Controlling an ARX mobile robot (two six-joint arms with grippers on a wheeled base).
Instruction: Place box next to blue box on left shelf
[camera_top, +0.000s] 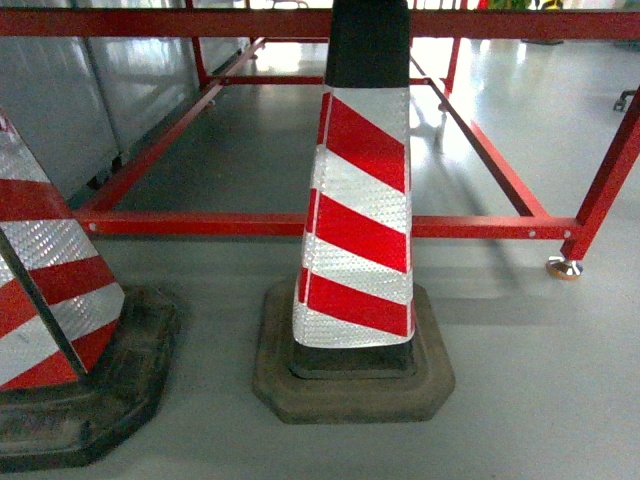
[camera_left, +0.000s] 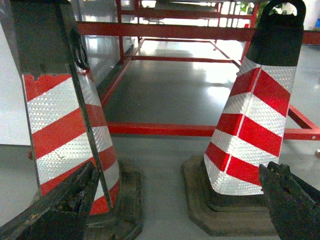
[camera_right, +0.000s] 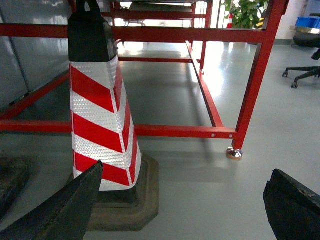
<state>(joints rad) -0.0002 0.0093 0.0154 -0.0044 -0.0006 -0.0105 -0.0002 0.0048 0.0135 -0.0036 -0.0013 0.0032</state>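
A: Why did both grippers hang so low, empty?
B: The left gripper (camera_left: 175, 200) and right gripper (camera_right: 185, 205) stood spread wide, holding nothing; they faced two striped cones (camera_top: 357, 215) before the red frame (camera_top: 300, 223), probably because the robot hadn't reached anything yet
A: And the box?
B: A blue box showed far off in the right wrist view, but no left shelf showed in any view

A red-and-white striped traffic cone on a dark rubber base (camera_top: 355, 250) stands on the grey floor (camera_top: 540, 380), with a second striped cone (camera_top: 50, 290) to its left. Behind both runs the red tubular steel frame (camera_top: 480, 226), its footed leg (camera_top: 565, 266) to the right. Grey panels (camera_top: 90, 90) stand behind the frame on the left.
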